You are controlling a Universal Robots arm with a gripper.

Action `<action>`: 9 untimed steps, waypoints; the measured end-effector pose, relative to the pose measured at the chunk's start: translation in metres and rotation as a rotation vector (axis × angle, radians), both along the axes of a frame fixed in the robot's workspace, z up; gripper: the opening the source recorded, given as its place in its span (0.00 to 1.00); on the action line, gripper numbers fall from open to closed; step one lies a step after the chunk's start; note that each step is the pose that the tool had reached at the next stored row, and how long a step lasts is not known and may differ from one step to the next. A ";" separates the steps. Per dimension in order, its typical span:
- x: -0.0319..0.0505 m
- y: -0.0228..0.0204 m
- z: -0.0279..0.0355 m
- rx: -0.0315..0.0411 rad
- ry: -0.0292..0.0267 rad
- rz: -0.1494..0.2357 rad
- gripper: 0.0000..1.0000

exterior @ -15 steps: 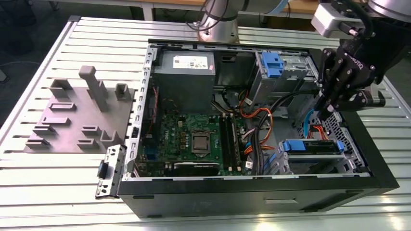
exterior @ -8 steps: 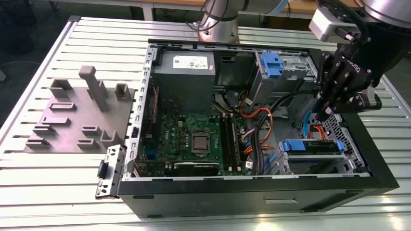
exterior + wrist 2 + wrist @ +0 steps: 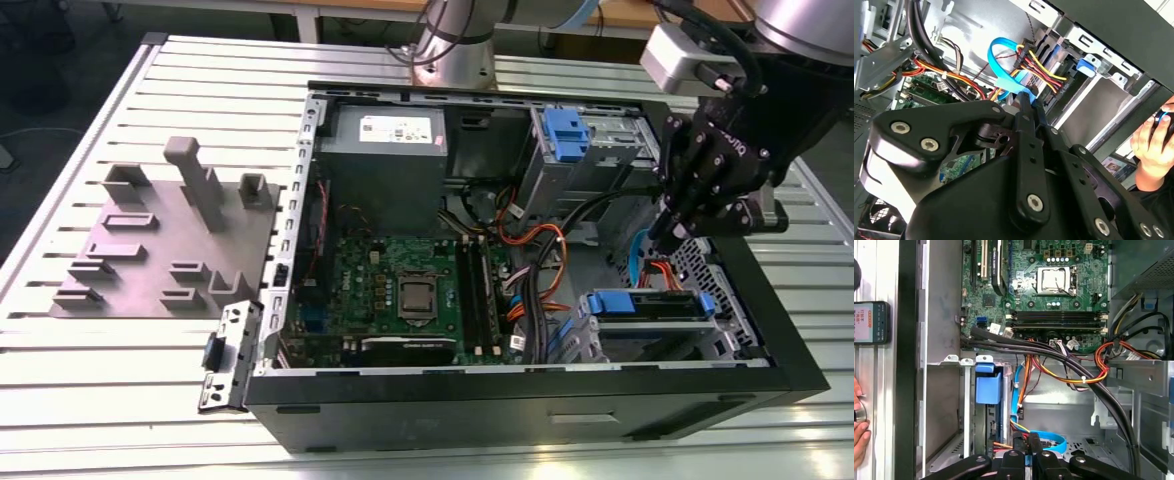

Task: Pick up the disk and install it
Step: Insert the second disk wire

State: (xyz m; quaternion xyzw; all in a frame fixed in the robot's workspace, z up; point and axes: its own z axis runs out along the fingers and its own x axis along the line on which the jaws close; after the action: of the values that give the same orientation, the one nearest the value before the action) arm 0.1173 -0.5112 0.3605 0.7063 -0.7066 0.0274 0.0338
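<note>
The disk [image 3: 650, 305] sits edge-up in the lower drive bay of the open computer case [image 3: 534, 400], at the exterior view's right. Its blue plastic frame [image 3: 988, 385] shows in the first wrist view, with the thin drive edge running below it. My gripper [image 3: 663, 240] hangs just above and behind that bay, inside the case. Its fingers [image 3: 1025, 107] are nearly closed, with a blue flat cable pinched between them. The blue cable [image 3: 1004, 65] and red, yellow and orange wires [image 3: 1094, 377] loop right by the fingertips [image 3: 1035, 444].
A grey power supply box [image 3: 384, 135] and the motherboard [image 3: 414, 290] lie inside the case. A second blue latch [image 3: 567, 135] sits on the upper drive cage. A grey fixture plate [image 3: 160, 240] lies on the slatted table. A person's hand [image 3: 1151, 145] and a phone [image 3: 871, 322] are beside the case.
</note>
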 end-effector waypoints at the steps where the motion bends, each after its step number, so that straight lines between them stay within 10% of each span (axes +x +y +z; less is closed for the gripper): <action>1: -0.0005 -0.0020 -0.0004 0.0007 -0.0005 0.000 0.16; 9: -0.0070 -0.0110 -0.0030 0.0052 -0.0170 0.004 0.16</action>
State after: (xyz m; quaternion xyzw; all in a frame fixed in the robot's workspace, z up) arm 0.1103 -0.5222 0.3574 0.7074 -0.7057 0.0316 0.0259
